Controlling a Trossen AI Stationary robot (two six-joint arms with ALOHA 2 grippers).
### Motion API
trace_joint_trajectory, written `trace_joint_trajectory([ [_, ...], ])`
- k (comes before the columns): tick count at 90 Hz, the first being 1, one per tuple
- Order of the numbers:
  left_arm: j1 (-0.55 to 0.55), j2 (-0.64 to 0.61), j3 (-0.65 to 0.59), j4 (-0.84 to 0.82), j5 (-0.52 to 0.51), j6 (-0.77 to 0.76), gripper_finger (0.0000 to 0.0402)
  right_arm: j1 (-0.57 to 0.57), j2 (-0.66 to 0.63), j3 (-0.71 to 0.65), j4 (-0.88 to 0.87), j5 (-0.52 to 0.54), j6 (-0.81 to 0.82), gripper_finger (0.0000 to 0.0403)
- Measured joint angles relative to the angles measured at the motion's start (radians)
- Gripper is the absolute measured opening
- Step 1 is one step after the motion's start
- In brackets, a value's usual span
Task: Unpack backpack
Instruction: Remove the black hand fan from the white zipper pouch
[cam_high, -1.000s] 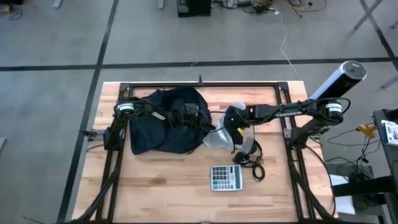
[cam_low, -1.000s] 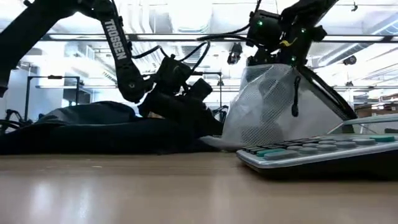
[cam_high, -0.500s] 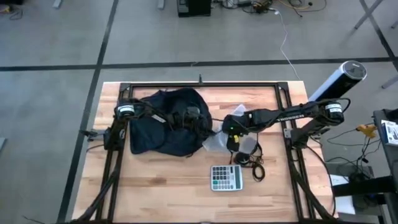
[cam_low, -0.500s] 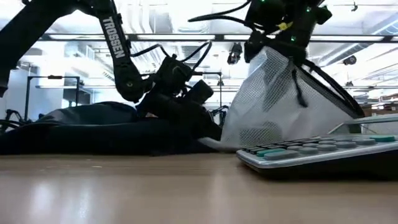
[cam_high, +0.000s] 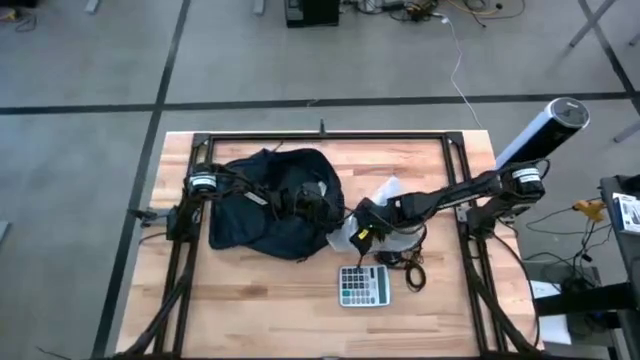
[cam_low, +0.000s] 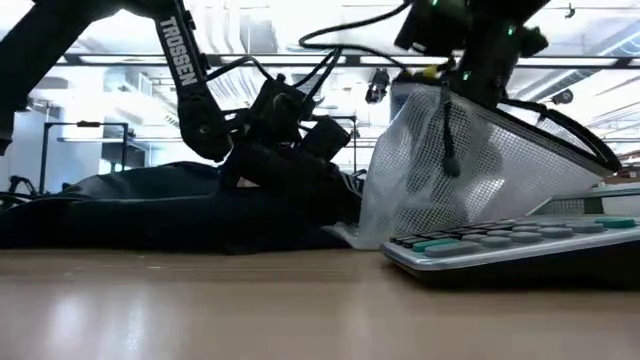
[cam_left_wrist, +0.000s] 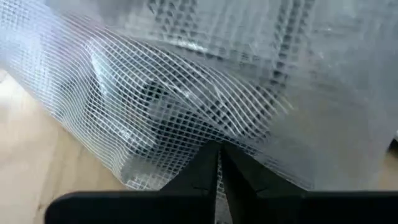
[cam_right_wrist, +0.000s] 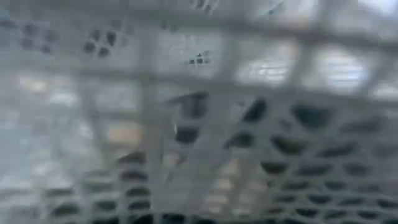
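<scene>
Holding a mesh pouch, the right gripper sits just right of the backpack, above the calculator. In the low view the pouch hangs from that gripper, tilted, its lower edge down near the table right behind the calculator. Grip looks clamped on the pouch top; fingers themselves are hidden by mesh in the right wrist view.

Backpack: dark navy, slumped flat on the table's left half, far side from the calculator. Left gripper is at the backpack's right edge, next to the pouch. Left wrist view shows its two dark fingers pressed together, nothing between them, mesh pouch right in front.

Black headphones with cables lie on the table just right of the calculator's top, partly under the pouch.
</scene>
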Motion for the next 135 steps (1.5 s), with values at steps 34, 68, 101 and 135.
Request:
trace_joint_trajectory([
  [34, -0.002, 0.001, -0.001, -0.011, -0.005, -0.007, 0.0010, -0.019, 0.122, 0.000, 0.030, 0.034, -0.090, 0.0173],
  [68, 0.011, -0.003, -0.010, -0.081, -0.153, -0.020, 0.0010, -0.021, -0.088, 0.039, -0.135, 0.172, -0.286, 0.0066],
  [101, 0.053, -0.019, -0.017, -0.191, -0.339, -0.035, 0.0006, 0.020, -0.375, 0.047, -0.433, 0.190, -0.279, 0.0066],
  [135, 0.085, -0.095, -0.021, -0.340, -0.238, 0.022, 0.0006, 0.136, -0.409, -0.115, -0.516, 0.157, -0.140, 0.0066],
])
